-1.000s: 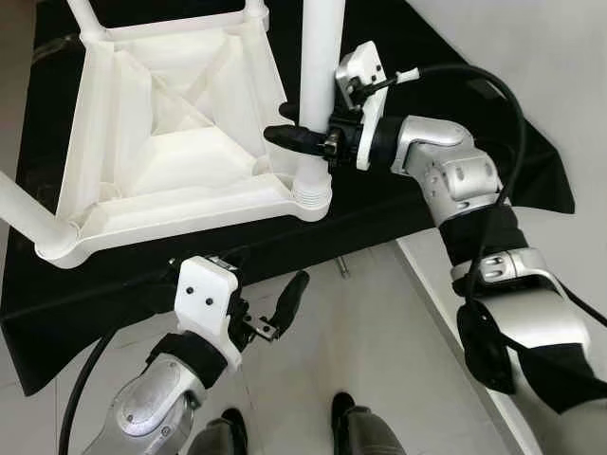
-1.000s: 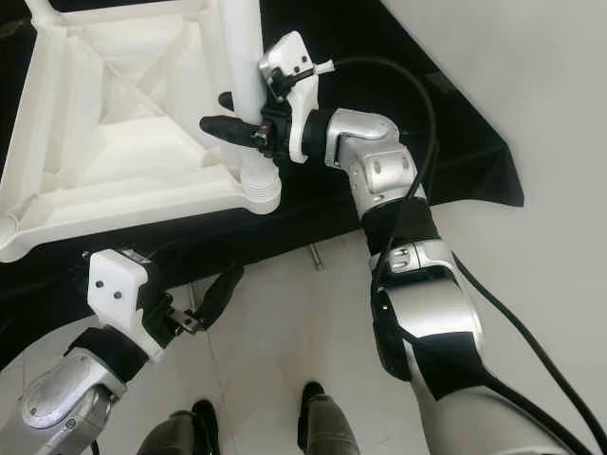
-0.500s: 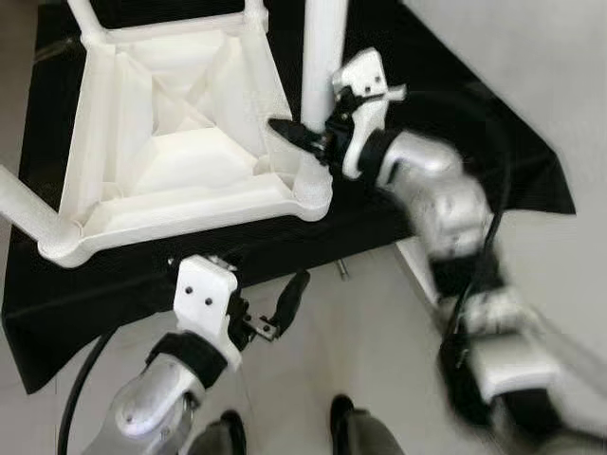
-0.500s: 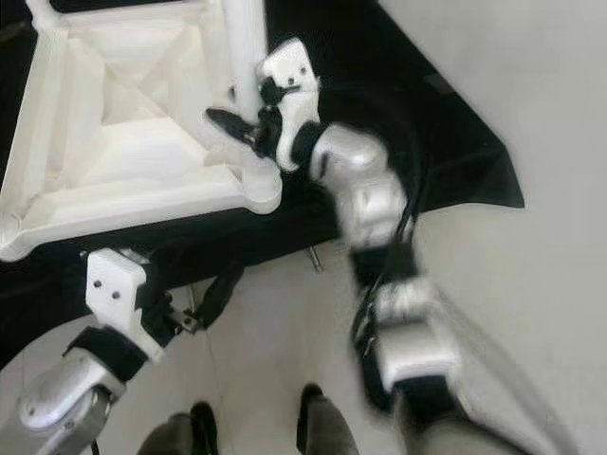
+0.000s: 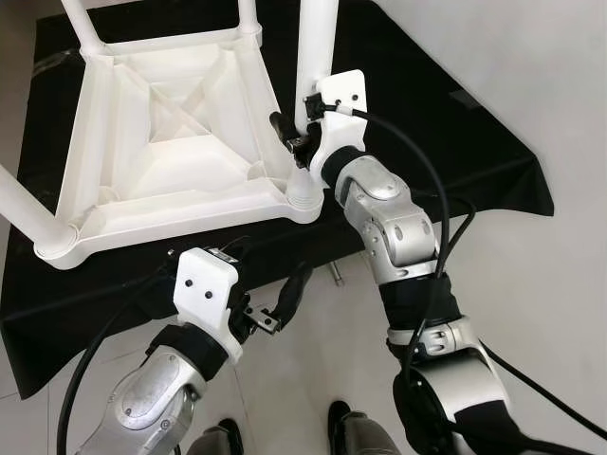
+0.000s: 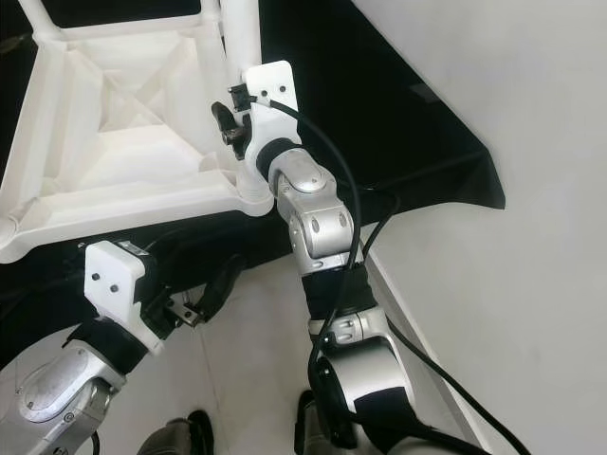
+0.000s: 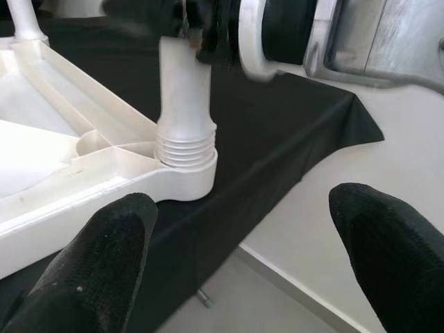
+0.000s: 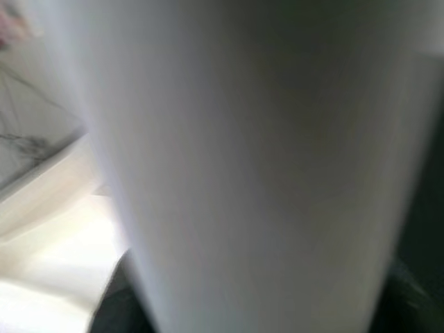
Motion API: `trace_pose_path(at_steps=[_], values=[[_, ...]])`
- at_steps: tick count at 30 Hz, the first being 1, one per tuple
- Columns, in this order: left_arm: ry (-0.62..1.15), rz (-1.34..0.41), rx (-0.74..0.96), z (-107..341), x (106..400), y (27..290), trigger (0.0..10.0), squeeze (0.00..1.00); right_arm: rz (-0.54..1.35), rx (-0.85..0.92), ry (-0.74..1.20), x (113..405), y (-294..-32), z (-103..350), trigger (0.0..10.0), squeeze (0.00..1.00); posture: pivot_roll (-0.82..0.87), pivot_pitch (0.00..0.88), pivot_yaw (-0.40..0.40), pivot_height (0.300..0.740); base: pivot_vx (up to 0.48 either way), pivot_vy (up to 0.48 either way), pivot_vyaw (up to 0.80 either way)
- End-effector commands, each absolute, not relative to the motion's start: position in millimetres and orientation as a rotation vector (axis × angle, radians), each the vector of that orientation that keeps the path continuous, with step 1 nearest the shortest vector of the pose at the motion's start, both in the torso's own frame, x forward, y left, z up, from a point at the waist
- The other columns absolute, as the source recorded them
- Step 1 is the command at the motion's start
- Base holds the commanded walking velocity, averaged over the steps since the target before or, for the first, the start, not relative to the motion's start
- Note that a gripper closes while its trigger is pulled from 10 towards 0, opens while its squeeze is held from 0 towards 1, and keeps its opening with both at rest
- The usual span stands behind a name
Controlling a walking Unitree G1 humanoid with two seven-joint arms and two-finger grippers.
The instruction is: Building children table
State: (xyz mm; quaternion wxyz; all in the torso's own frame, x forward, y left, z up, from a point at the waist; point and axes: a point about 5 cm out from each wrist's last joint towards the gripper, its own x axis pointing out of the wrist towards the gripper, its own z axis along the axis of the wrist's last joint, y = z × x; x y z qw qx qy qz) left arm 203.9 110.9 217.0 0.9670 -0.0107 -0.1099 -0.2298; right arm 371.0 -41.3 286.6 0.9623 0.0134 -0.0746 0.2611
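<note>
Black cloth (image 5: 455, 142) carries one upturned white children's table (image 5: 161, 152), four legs fitted; right gripper (image 5: 296, 142) clamps the near-corner leg (image 5: 318, 47); left gripper (image 5: 275, 308), fingers apart, hangs nearby

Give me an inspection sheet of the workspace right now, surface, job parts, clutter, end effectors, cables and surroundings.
Surface: black cloth spread over a low platform, its edge hanging down at the front.
Job's things: white plastic table lying upside down on the cloth; near corner leg stands upright in its ribbed socket; other legs stand at the other corners.
Clutter: nothing seen.
End effectors: right end effector at the near corner leg just above the socket, fingers around it; left end effector open, apart from the table, near the cloth's front edge.
Cables: black cable loops from the right wrist along the arm; another runs by the left arm.
Surroundings: pale tiled floor.
</note>
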Motion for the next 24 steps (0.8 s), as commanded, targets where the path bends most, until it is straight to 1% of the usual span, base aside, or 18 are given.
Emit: trace_pose_path(at_steps=[1, 2, 4, 5, 6, 7, 8, 9, 10, 11, 13, 15, 21, 22, 23, 24], values=[[-0.216, -0.447, -0.023, 214, 205, 111, 10.0, 0.0, 0.551, 0.072, -0.033, 371, -38, 261, 10.0, 0.63, -0.02, 0.296, -0.054, 0.74, 0.0, 0.0, 0.0], [-0.222, -0.442, -0.022, 215, 205, 111, 10.0, 0.0, 0.594, 0.081, -0.06, 369, -37, 268, 10.0, 1.0, -0.02, 0.296, -0.057, 0.74, 0.0, 0.0, 0.0], [-0.222, -0.442, -0.022, 215, 205, 111, 10.0, 0.0, 0.594, 0.081, -0.06, 369, -37, 268, 10.0, 1.0, -0.02, 0.296, -0.057, 0.74, 0.0, 0.0, 0.0], [-0.228, -0.431, -0.018, 217, 206, 113, 10.0, 0.0, 0.638, 0.096, -0.093, 368, -38, 276, 10.0, 1.0, -0.01, 0.296, -0.059, 0.74, 0.0, 0.0, 0.0], [-0.231, -0.418, -0.014, 218, 205, 115, 10.0, 0.0, 0.759, 0.092, -0.146, 365, -35, 287, 10.0, 0.04, -0.01, 0.295, -0.057, 0.74, 0.0, 0.0, 0.0], [-0.231, -0.418, -0.014, 218, 205, 115, 10.0, 0.0, 0.759, 0.092, -0.146, 365, -35, 287, 10.0, 0.04, -0.01, 0.295, -0.057, 0.74, 0.0, 0.0, 0.0], [-0.232, -0.409, -0.011, 218, 205, 117, 10.0, 0.0, 0.881, 0.071, -0.186, 363, -33, 295, 10.0, 0.04, -0.01, 0.295, -0.057, 0.74, 0.0, 0.0, 0.0], [-0.232, -0.405, -0.01, 218, 205, 118, 10.0, 0.0, 1.005, 0.016, -0.213, 361, -32, 299, 10.0, 0.0, -0.01, 0.295, -0.056, 0.74, 0.0, 0.0, 0.0], [-0.231, -0.404, -0.011, 218, 205, 118, 10.0, 0.0, 1.12, -0.044, -0.228, 359, -33, 301, 10.0, 0.0, -0.01, 0.296, -0.053, 0.74, 0.0, 0.0, 0.0], [-0.231, -0.404, -0.011, 218, 205, 118, 10.0, 0.0, 1.12, -0.044, -0.228, 359, -33, 301, 10.0, 0.0, -0.01, 0.296, -0.053, 0.74, 0.0, 0.0, 0.0], [-0.23, -0.406, -0.012, 218, 205, 118, 10.0, 0.0, 1.232, -0.112, -0.221, 360, -37, 301, 10.0, 0.0, -0.01, 0.295, -0.05, 0.74, 0.0, 0.0, 0.0], [-0.23, -0.409, -0.013, 218, 205, 117, 10.0, 0.0, 1.292, -0.151, -0.213, 363, -41, 302, 10.0, 0.0, -0.01, 0.296, -0.051, 0.74, 0.0, 0.0, 0.0], [-0.232, -0.411, -0.013, 218, 205, 117, 10.0, 0.0, 1.369, -0.159, -0.215, 366, -45, 305, 10.0, 0.0, 0.0, 0.302, -0.049, 0.74, 0.0, 0.0, 0.0], [-0.233, -0.411, -0.013, 219, 205, 117, 10.0, 0.0, 1.384, -0.148, -0.213, 366, -45, 306, 4.2, 0.0, 0.01, 0.304, -0.046, 0.74, 0.0, 0.0, 0.0], [-0.233, -0.41, -0.014, 219, 204, 118, 10.0, 0.0, 1.399, -0.148, -0.207, 366, -45, 305, 0.0, 0.0, 0.02, 0.311, -0.038, 0.74, 0.0, 0.0, 0.0], [-0.233, -0.41, -0.014, 219, 204, 118, 10.0, 0.0, 1.399, -0.148, -0.207, 366, -45, 305, 0.0, 0.0, 0.02, 0.311, -0.038, 0.74, 0.0, 0.0, 0.0]])
